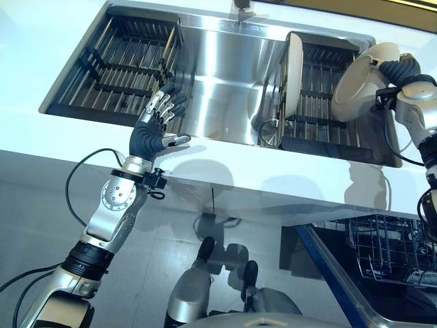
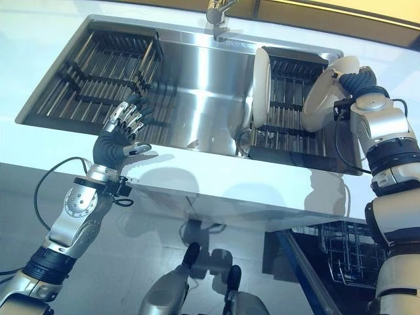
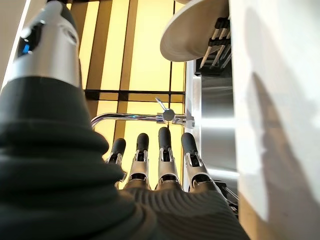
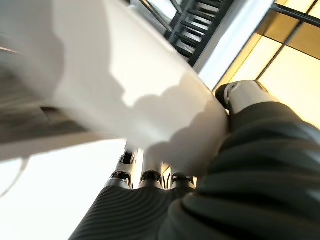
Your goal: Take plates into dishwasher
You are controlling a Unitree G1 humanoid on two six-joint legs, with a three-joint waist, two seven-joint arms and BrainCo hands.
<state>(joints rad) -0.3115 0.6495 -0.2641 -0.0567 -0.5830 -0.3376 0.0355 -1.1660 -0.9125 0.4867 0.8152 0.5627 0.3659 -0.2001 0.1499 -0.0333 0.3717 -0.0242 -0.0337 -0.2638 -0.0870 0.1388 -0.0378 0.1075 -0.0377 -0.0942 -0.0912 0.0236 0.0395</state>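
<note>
Two white round plates in view. One white plate [image 1: 364, 80] is clamped in my right robot hand [image 1: 401, 71], tilted, lifted over the right end of the stainless steel sink [image 1: 218, 89] set in the white bench [image 1: 41, 41]. The second white plate [image 1: 293, 72] stands upright on edge in the dark wire rack [image 1: 321, 102] at the sink's right side. Another dark wire rack [image 1: 126, 65] sits at the sink's left end. My left robot hand [image 1: 160, 113] hovers over the sink's near left edge, fingers spread apart, holding nothing. One chrome faucet [image 2: 218, 13] at the far edge. Open dishwasher's wire basket [image 1: 389, 249] below the bench's right front.
</note>
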